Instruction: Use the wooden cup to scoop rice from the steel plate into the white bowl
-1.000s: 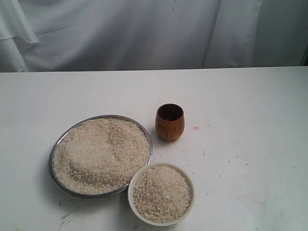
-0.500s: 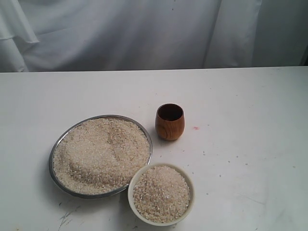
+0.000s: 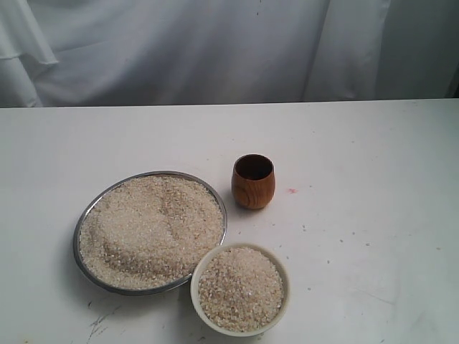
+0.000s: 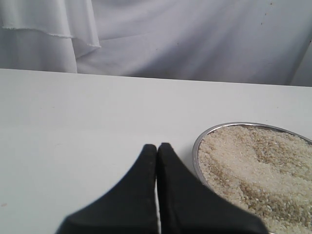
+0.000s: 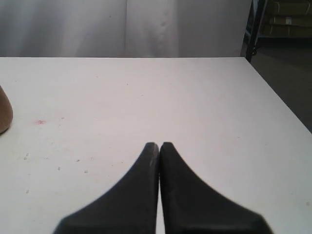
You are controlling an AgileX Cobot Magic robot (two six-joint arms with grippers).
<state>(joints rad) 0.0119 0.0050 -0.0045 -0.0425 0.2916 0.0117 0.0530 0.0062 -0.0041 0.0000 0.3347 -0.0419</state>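
Note:
The steel plate (image 3: 87, 215) lies left of centre on the table, heaped with rice (image 3: 150, 229). Touching its near right rim stands the white bowl (image 3: 282, 304), filled with rice (image 3: 240, 288). The wooden cup (image 3: 253, 182) stands upright and apart behind them, its dark inside showing. Neither gripper appears in the exterior view. My left gripper (image 4: 157, 146) is shut with nothing in it, beside the steel plate (image 4: 196, 148) and its rice (image 4: 258, 170). My right gripper (image 5: 159, 145) is shut and empty over bare table, with the wooden cup (image 5: 4, 114) at the frame's edge.
A white cloth (image 3: 215, 50) hangs behind the white table (image 3: 373, 179). The table's side edge (image 5: 280, 92) shows in the right wrist view, with dark floor beyond. A small red mark (image 3: 291, 190) sits next to the cup.

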